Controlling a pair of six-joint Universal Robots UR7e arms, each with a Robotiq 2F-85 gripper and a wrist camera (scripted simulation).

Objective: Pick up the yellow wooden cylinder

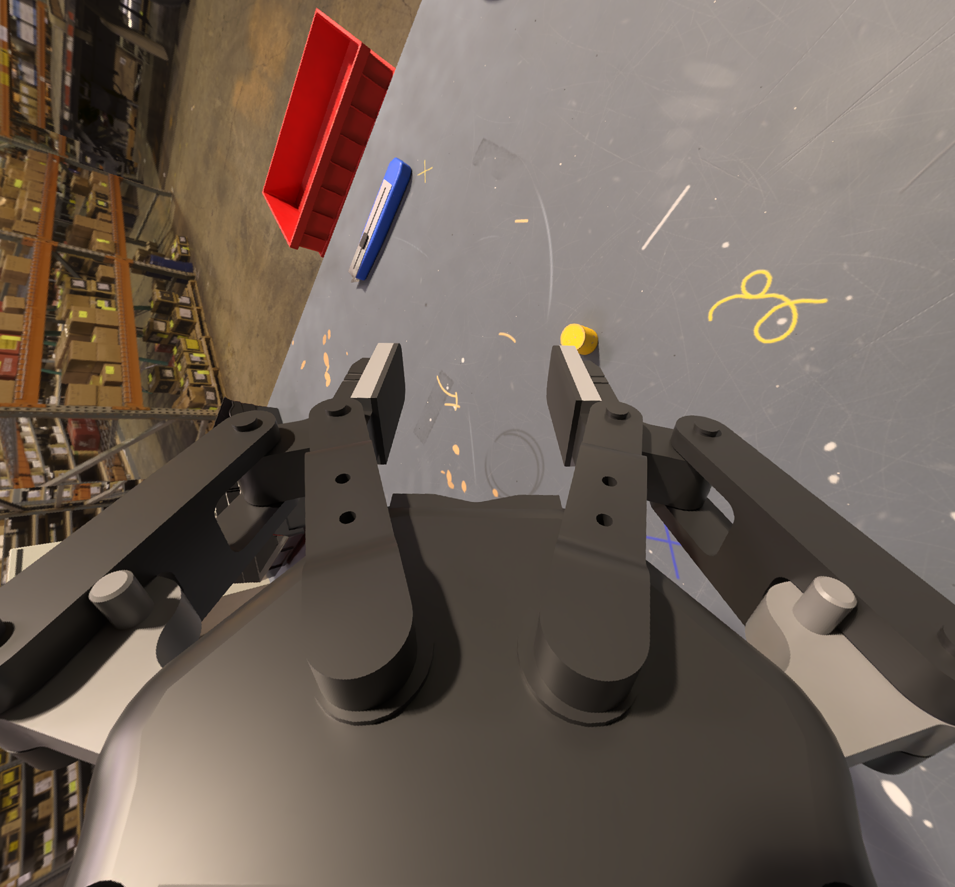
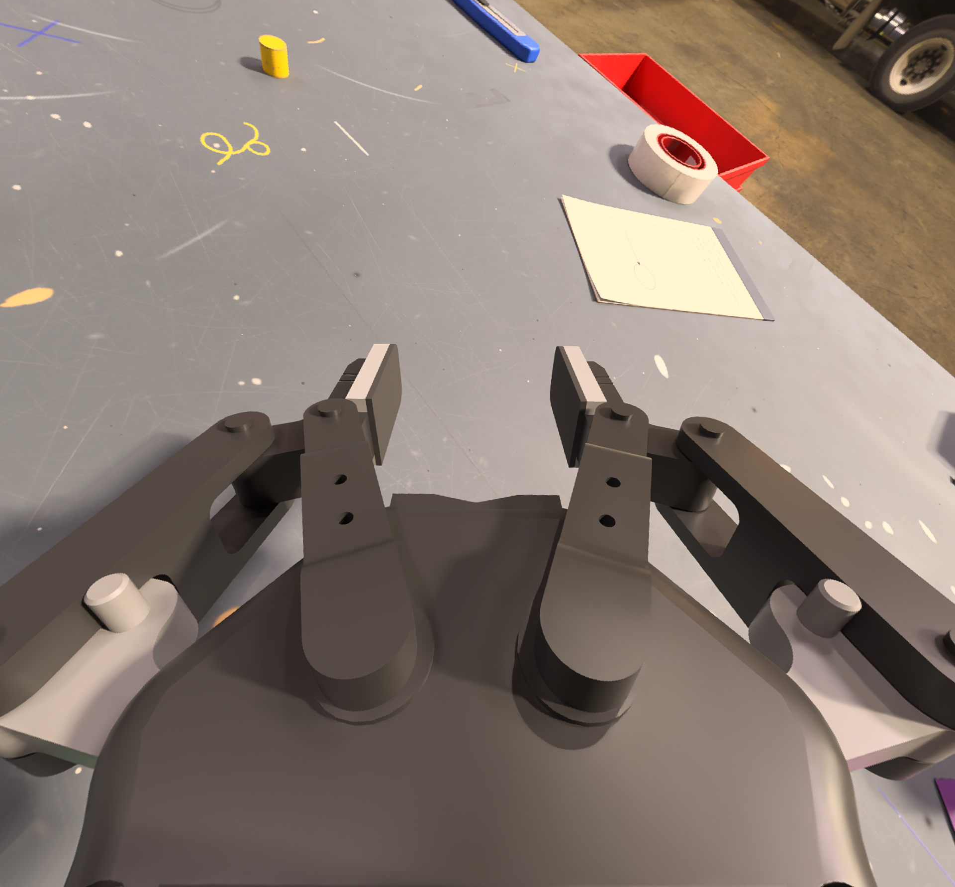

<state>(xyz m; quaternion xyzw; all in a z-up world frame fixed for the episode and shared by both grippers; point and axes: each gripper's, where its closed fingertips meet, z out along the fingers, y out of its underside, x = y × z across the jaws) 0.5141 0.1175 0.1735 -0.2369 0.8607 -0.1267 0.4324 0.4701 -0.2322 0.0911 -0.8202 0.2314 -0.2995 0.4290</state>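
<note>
The yellow wooden cylinder [image 1: 580, 338] stands upright on the grey table [image 1: 672, 113], just beyond the right fingertip of my left gripper [image 1: 475, 355]. That gripper is open and empty above the table, and its finger hides the cylinder's lower left part. In the right wrist view the cylinder [image 2: 274, 56] stands far off at the upper left. My right gripper [image 2: 476, 356] is open and empty over bare table, well short of the cylinder.
A blue utility knife [image 1: 380, 218] lies near the table's edge beside a red bin [image 1: 323, 133]. In the right wrist view the knife [image 2: 494, 22], the red bin [image 2: 677, 105], a white tape roll [image 2: 672, 164] and a pale sheet of paper [image 2: 659, 262] sit along the right edge.
</note>
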